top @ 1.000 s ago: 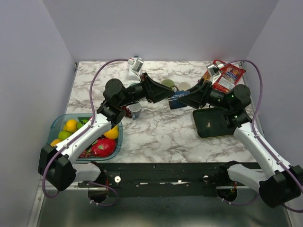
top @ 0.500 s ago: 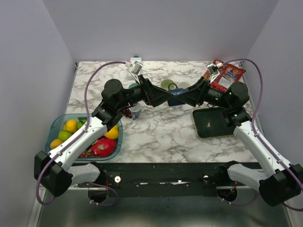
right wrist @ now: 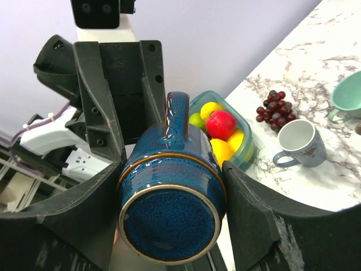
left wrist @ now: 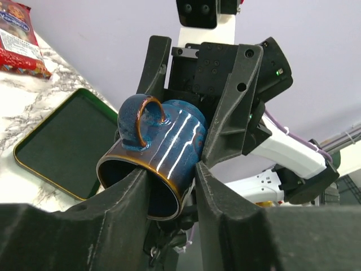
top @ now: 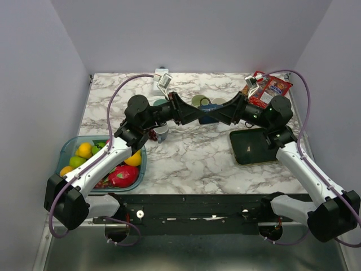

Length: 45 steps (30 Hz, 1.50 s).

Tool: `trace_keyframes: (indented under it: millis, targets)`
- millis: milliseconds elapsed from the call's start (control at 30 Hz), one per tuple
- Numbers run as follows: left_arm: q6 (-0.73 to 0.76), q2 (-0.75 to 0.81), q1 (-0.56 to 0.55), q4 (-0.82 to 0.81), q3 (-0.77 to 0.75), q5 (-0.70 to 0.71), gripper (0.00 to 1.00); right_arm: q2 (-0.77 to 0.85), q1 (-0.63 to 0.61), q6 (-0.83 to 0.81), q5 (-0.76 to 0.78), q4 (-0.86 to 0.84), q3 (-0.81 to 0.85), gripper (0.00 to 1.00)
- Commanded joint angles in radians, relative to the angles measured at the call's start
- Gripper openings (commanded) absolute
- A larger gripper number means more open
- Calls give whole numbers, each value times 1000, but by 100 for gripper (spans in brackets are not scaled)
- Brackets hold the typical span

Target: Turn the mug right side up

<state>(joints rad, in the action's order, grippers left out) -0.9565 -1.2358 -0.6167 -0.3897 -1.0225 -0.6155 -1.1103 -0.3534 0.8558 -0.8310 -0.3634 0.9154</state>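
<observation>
The mug is dark blue with a brown rim. It hangs on its side in mid-air over the table's back middle, between both grippers. My right gripper is shut on the mug's body near its base, handle up. In the left wrist view the mug's mouth faces the camera. My left gripper straddles the rim wall. One finger reaches into the mouth, the other touches the outside. A dark gap shows between the inner finger and the wall. From above, the left gripper and right gripper meet tip to tip.
A dark green tray lies on the right. A fruit container sits front left. A white mug and grapes lie below the left arm. A teal cup, other cups and snack bags are at the back.
My left gripper narrowed around the mug's rim. My right arm carried the mug slightly left and back to meet it.
</observation>
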Motion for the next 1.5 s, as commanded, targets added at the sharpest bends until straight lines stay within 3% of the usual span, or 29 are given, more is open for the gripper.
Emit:
trace_keyframes:
  millis: [0, 100, 133, 200, 300, 400, 433, 533, 667, 933, 1200, 1467]
  targets:
    - [-34, -14, -6, -84, -5, -38, 43, -3, -18, 0, 6, -63, 27, 1]
    - [-30, -25, -6, -84, -14, -39, 28, -6, -19, -6, 6, -60, 19, 1]
    - [-19, -27, -6, -77, -16, -39, 16, -8, -19, -12, 7, -52, 13, 1]
    - [-1, -22, -6, -61, -16, -30, 3, -6, -19, -23, 13, -39, 7, 1]
    - [79, -11, -5, 12, -21, 2, 0, -5, -18, -69, 32, 35, 8, 5]
    - [214, 12, -6, 132, -30, 61, 0, 3, -19, -127, 69, 131, 11, 27]
    - [251, 22, -6, 205, -34, 80, 0, 9, -19, -159, 85, 186, 11, 43]
    - [387, 47, -6, 326, -37, 137, 0, 36, -19, -204, 148, 243, -9, 66]
    - [513, 65, -5, 423, -36, 166, 0, 61, -19, -241, 207, 280, -39, 81]
    - [640, 62, -6, 529, -31, 169, 0, 53, -19, -274, 240, 313, -70, 88]
    - [774, -25, -12, 705, -94, 353, 0, 24, -18, -302, 341, 415, -53, 89]
    - [838, -217, -70, 827, -188, 543, 0, -46, -19, -245, 490, 541, -61, 89]
